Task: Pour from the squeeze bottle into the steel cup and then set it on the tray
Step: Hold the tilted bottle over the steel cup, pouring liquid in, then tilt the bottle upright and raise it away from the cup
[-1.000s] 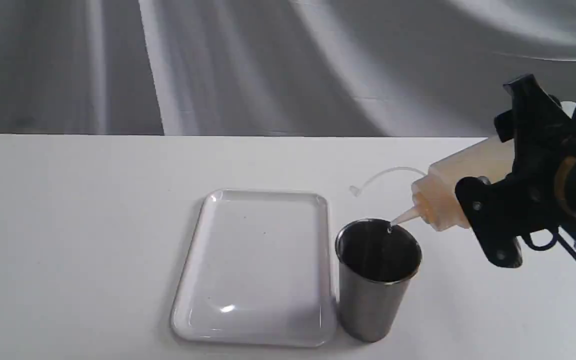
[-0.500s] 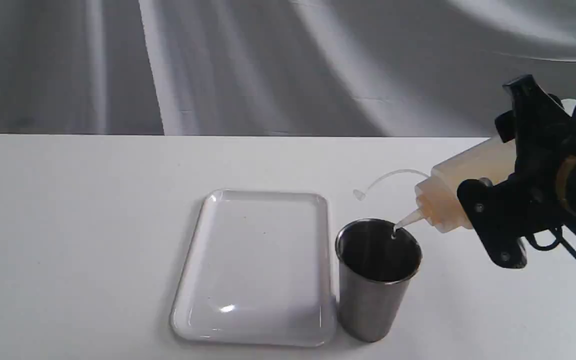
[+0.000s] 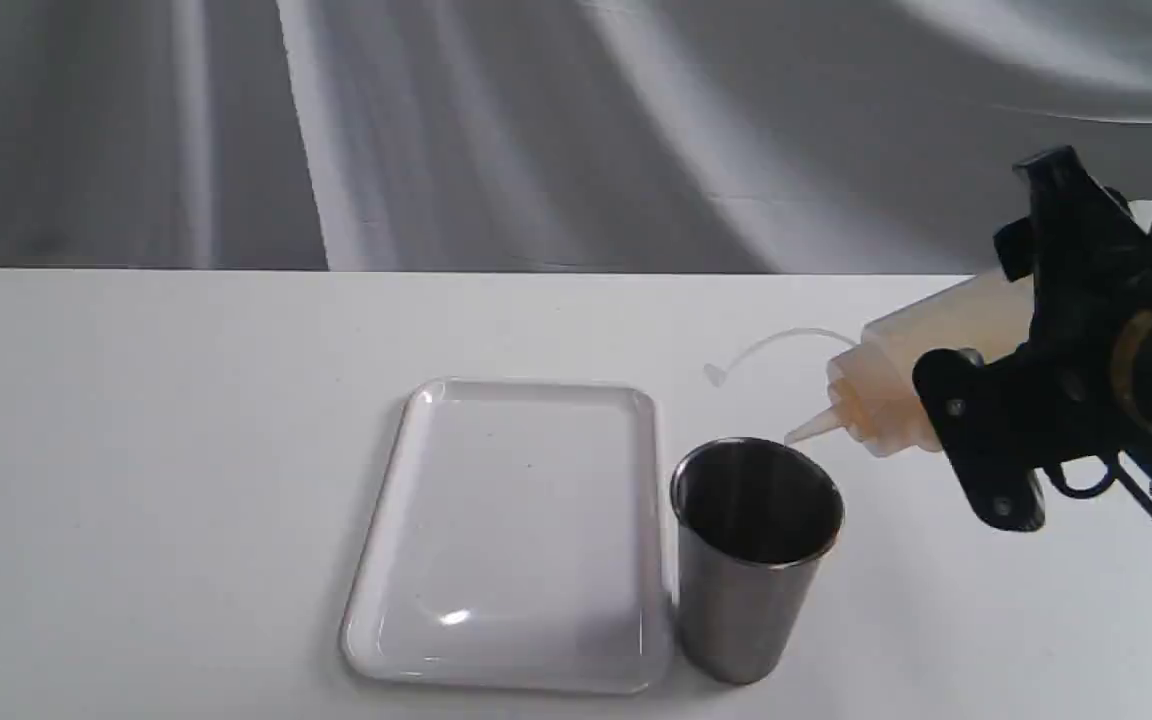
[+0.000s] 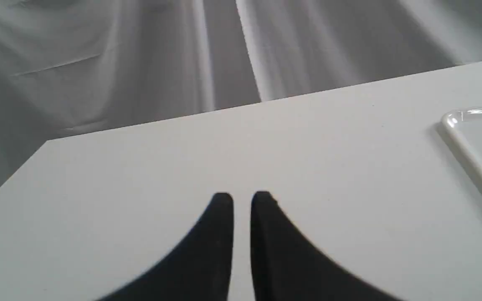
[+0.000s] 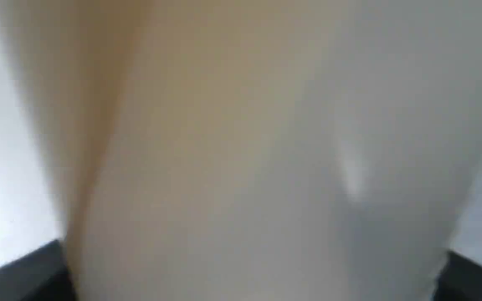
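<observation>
**Open ground:** white tabletop [image 3: 136,450], bare over its left half and along the far edge, approachable from any side.

**Obstacle, centre:** flat glossy white plastic tray [image 3: 536,386], low rim, passable overhead.

**Obstacle, hard against the tray's right edge:** upright brushed-steel cup [image 3: 736,610]; no finger-room showed between them.

**Obstacle, above and right of the cup:** tilted translucent squeeze bottle [image 3: 936,330] clamped in the black right gripper [image 3: 996,320], nozzle tip at the cup's far rim, thin cap strap [image 3: 776,345] arching beyond.
</observation>
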